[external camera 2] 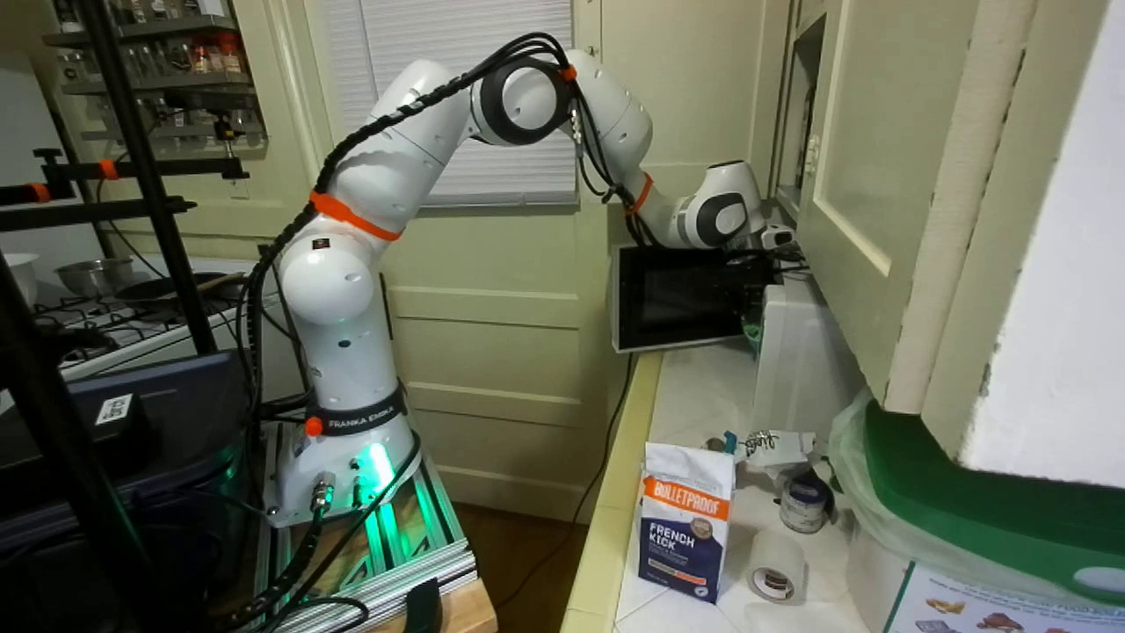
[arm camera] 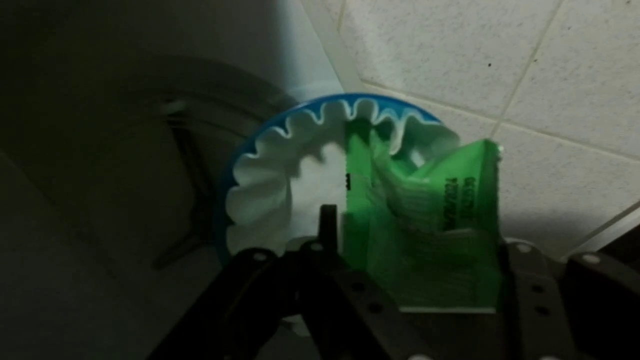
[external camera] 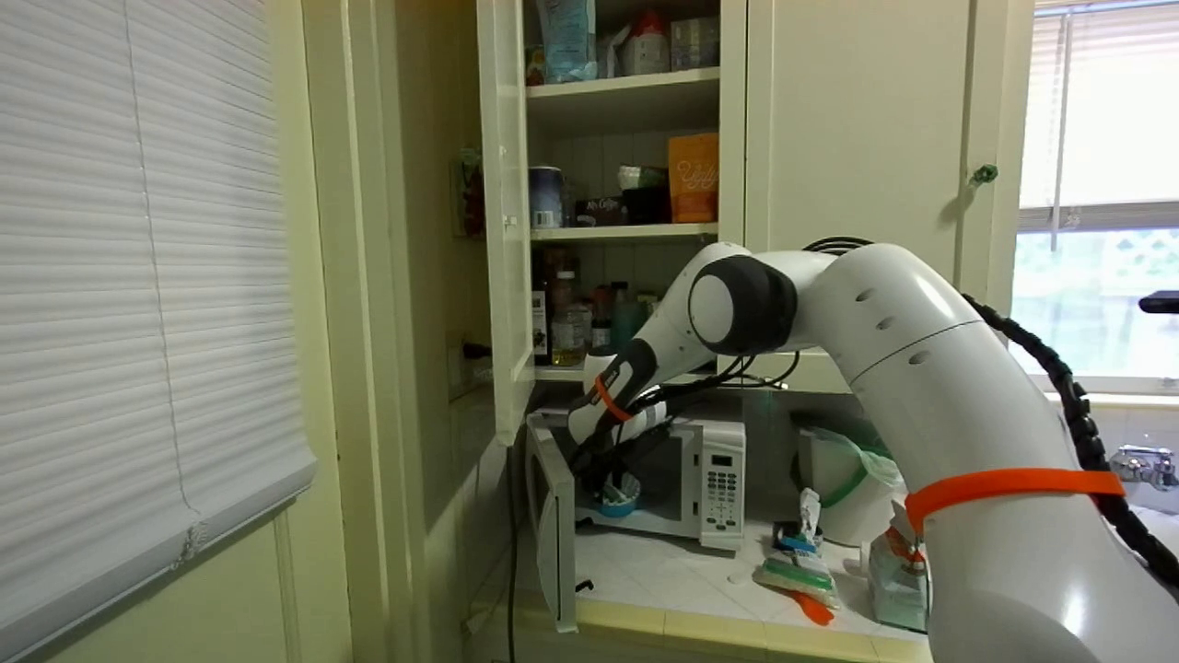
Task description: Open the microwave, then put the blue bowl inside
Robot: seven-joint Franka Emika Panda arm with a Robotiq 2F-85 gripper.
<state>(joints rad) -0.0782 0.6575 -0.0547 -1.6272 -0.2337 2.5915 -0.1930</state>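
The white microwave (external camera: 722, 488) stands on the counter; its side shows in an exterior view (external camera 2: 795, 369). Its door (external camera: 555, 529) stands wide open, also in an exterior view (external camera 2: 672, 301). The blue bowl (external camera: 619, 508) is at the front of the microwave opening. In the wrist view the bowl (arm camera: 325, 106) holds white paper liners and a green packet (arm camera: 425, 215), and overlaps the dark cavity and the counter. I cannot tell whether its base is supported. My gripper (arm camera: 422, 235) is right over it, fingers apart either side of the packet, left finger inside the rim.
The open cabinet door (external camera: 507, 221) hangs just above the microwave door. A white bin (external camera: 843, 497), a bag with a red spoon (external camera: 801, 575), a Bulletproof bag (external camera 2: 685, 523) and a tape roll (external camera 2: 776, 567) stand on the counter (external camera: 645, 571).
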